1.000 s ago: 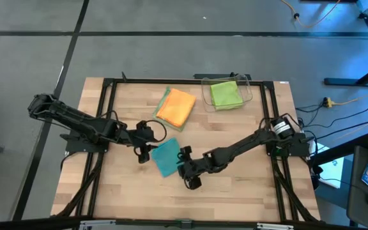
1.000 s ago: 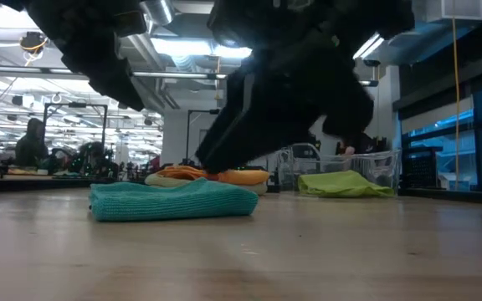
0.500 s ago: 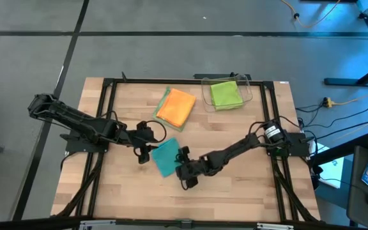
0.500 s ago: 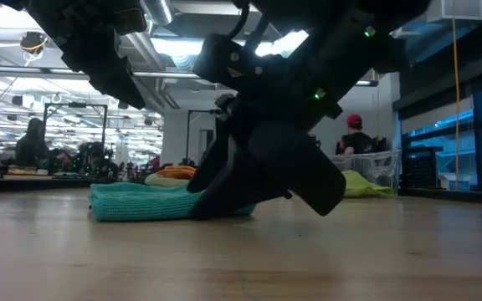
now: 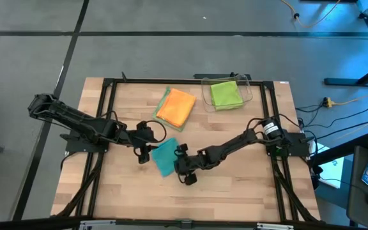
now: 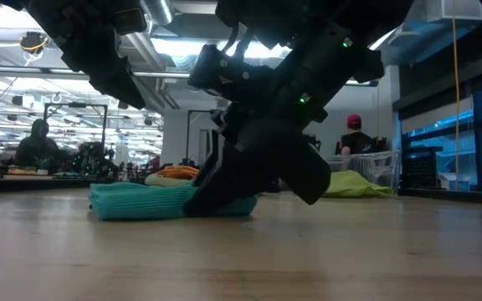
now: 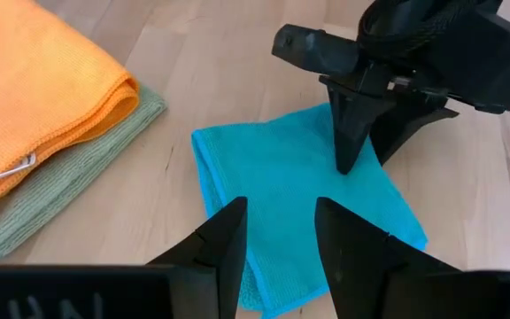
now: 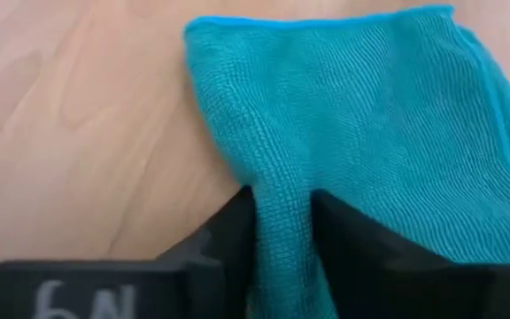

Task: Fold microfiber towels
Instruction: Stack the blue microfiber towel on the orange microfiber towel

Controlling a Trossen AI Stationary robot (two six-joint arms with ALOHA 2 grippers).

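Right tool (image 8: 282, 235) pinches the teal towel's (image 8: 361, 124) edge; left tool (image 7: 277, 235) hovers apart nearby.

Four microfiber towels—one teal (image 5: 165, 156), one orange (image 5: 177, 106), one sage (image 5: 163, 101), one lime (image 5: 225, 94)—one clear bin (image 5: 248, 89), and two hands, left (image 5: 142, 152) and right (image 5: 180, 158).

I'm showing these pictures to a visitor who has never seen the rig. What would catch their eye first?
Probably the teal towel at the table's middle, with the right gripper pinching a ridge of its edge and the left gripper open just above it. Next, the orange towel stacked on the sage green towel farther back, and the lime green towel in the clear bin.
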